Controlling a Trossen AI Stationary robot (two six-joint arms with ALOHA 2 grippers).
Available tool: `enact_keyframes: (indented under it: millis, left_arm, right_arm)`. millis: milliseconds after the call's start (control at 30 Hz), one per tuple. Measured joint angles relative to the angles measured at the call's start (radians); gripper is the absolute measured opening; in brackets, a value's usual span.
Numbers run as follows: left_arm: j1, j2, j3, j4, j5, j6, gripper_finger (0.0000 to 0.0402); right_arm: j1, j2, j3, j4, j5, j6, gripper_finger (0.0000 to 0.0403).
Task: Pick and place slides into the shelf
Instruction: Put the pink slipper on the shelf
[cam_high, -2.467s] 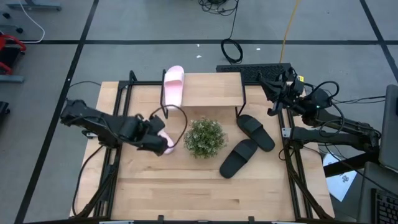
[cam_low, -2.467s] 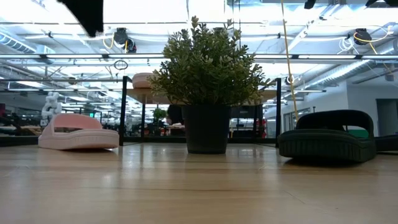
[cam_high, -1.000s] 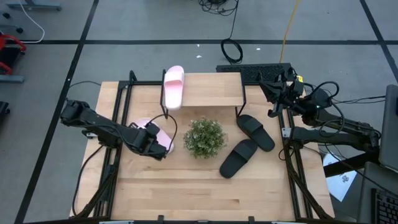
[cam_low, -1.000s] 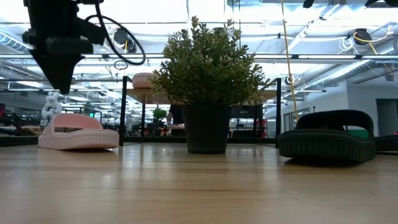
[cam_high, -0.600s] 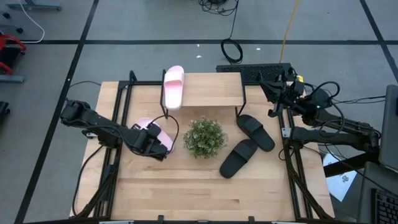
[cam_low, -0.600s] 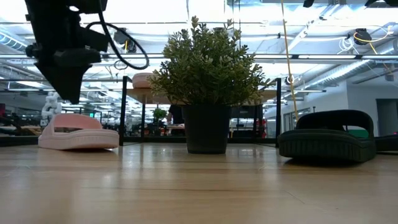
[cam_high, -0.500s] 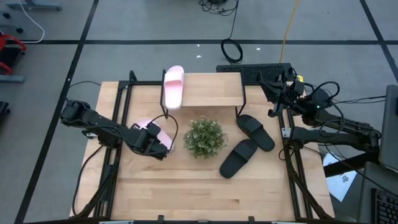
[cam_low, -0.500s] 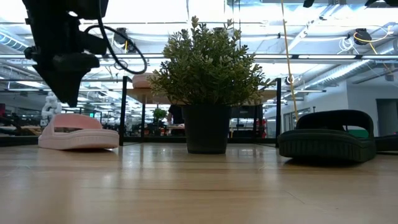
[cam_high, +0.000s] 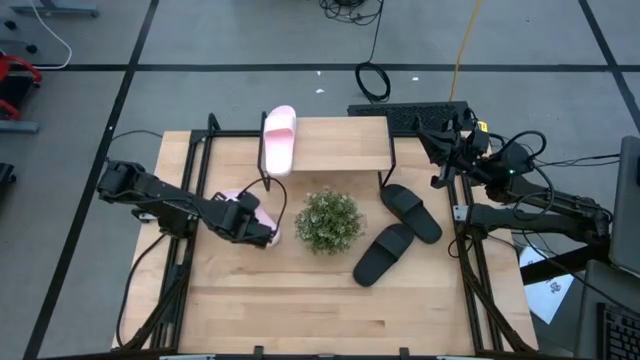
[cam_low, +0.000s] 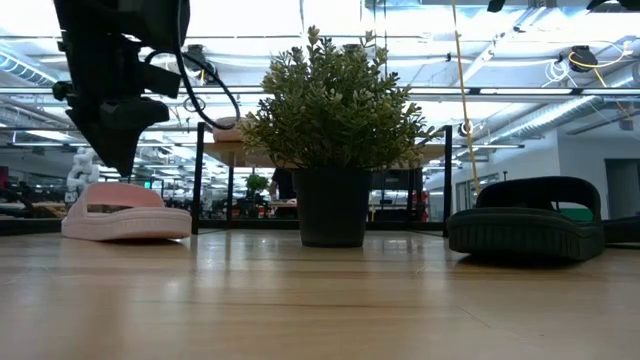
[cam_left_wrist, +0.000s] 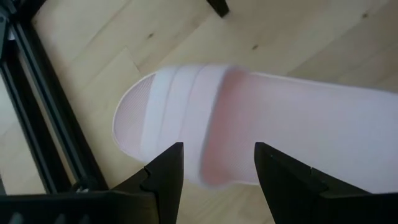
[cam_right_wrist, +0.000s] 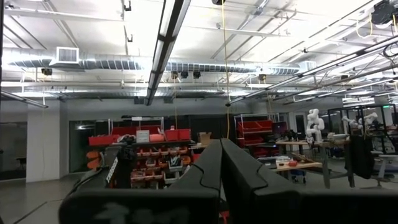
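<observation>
The left claw (cam_left_wrist: 217, 165) hangs directly above a pink slide (cam_left_wrist: 261, 134) that lies on the wooden surface (cam_high: 300, 290), just beside the potted plant (cam_high: 329, 221) and close to the front leg of the shelf (cam_high: 340, 145). Its two fingers are about half open, one on each side of the strap, and they do not touch the slide yet. The other pink slide (cam_high: 278, 140) already lies on the shelf top, and the two black slides (cam_high: 397, 232) lie on the surface on the other side of the plant.

The slide looks like light foam or rubber: soft and a little springy, not fragile, and probably not slippery. The wide strap seems the best place to take hold, because it stands up from the sole and gives the fingers an edge to pinch. A grip near the toe or heel could let the slide swing and tip.

The right claw (cam_right_wrist: 221, 171) waits at the right edge of the surface, its fingers pressed together.
</observation>
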Motion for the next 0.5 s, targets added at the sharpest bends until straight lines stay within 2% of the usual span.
enact_keyframes:
  millis: [367, 500]
  left_arm:
    - [0.019, 0.000, -0.007, 0.007, 0.001, 0.026, 0.0193]
    - [0.019, 0.000, -0.038, 0.006, 0.033, 0.005, 0.0193]
  right_arm:
    - [0.000, 0.000, 0.000, 0.000, 0.000, -0.006, 0.0000]
    - [0.000, 0.000, 0.000, 0.000, 0.000, -0.010, 0.0000]
